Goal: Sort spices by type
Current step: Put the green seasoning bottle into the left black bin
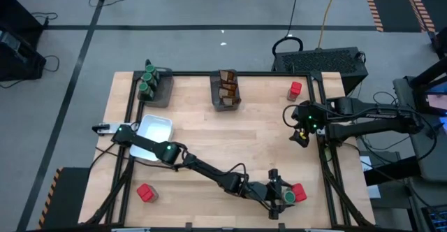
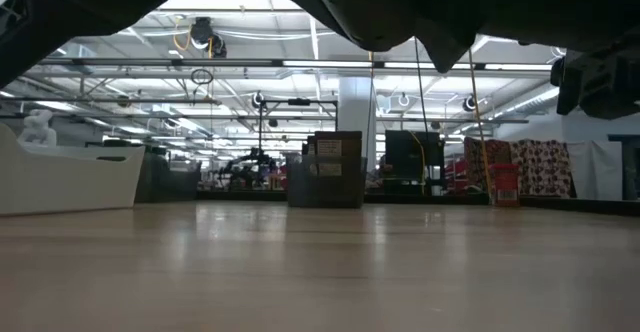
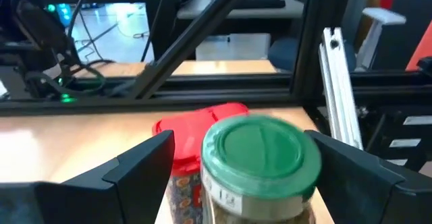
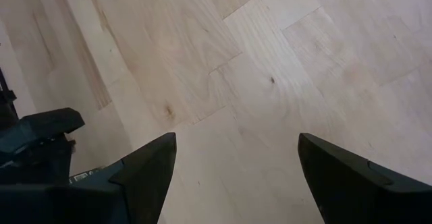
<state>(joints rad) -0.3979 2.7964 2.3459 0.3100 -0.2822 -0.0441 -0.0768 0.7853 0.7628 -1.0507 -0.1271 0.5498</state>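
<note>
The pale wooden tabletop (image 2: 320, 272) runs level toward a big, brightly lit room with ceiling lights. A white tray (image 2: 70, 177) stands at its left edge, a dark bin (image 2: 325, 169) sits near the middle at the far side, and a small red container (image 2: 503, 184) stands farther right. Dark arm parts (image 2: 400, 2) hang blurred across the top.

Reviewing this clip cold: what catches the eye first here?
The left arm stretches across the table's near edge, its left gripper open around a green-lidded jar, with a red container just behind it. Across the table, the right gripper hangs open above bare wood by the right edge.
</note>
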